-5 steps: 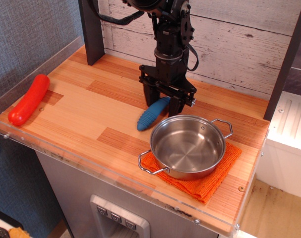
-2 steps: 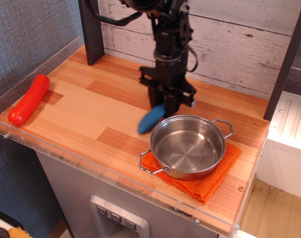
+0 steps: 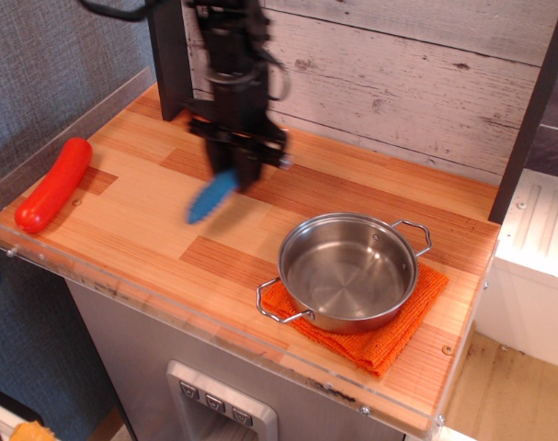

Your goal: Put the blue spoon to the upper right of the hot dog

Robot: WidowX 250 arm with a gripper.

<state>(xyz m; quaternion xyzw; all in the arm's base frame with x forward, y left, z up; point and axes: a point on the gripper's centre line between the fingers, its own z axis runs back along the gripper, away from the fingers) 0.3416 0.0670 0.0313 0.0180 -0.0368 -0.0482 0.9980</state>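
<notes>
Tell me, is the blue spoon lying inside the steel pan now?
No, the blue spoon hangs from the gripper left of the pan, which looks empty.

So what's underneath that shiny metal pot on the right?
The metal pot sits on a folded orange cloth, which sticks out at its front and right sides. The middle of the cloth is covered by the pot, so anything else under there can't be seen. Inside, the pot looks empty.

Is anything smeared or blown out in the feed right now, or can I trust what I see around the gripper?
In the observation.image view, the gripper and the blue spoon it holds are motion-blurred, so their edges and the handle's ribs are soft; the hot dog, the pot and the orange cloth are sharp; the pot's inside shows mild glare, nothing blown out.
</notes>
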